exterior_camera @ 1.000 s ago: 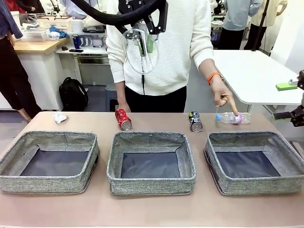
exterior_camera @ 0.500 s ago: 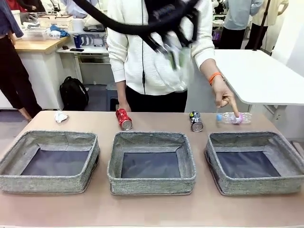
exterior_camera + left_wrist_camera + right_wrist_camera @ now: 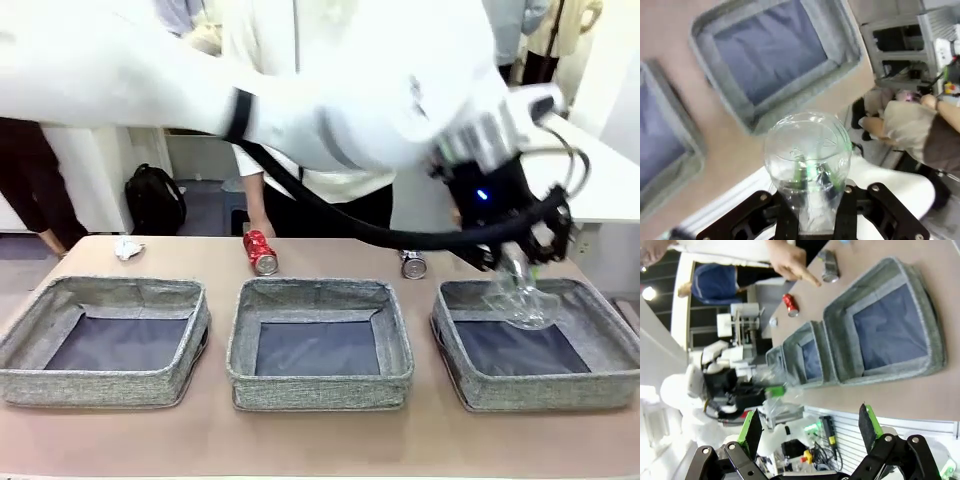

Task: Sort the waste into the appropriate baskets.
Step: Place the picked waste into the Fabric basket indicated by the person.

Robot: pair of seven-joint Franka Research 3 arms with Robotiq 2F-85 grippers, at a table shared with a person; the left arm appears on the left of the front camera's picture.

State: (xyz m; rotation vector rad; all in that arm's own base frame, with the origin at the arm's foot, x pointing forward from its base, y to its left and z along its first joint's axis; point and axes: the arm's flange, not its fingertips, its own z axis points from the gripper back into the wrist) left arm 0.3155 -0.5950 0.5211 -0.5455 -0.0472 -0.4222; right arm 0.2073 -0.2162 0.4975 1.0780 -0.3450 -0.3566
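Our right gripper (image 3: 810, 435) stands wide open and empty, while our left gripper (image 3: 520, 262) is clamped on a clear plastic cup (image 3: 520, 300) hanging just over the right basket (image 3: 470, 385), so we judge the drop is the step in hand. Next the jaws need only part once the cup is squarely above the dark bottom. Beyond, the red can (image 3: 260, 250), dark can (image 3: 411, 265) and paper wad (image 3: 127, 247) lie along the far edge of the table (image 3: 320, 440).

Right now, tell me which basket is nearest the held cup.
The right-hand basket: the clear cup hangs at its far wall, and the other two lie farther off.
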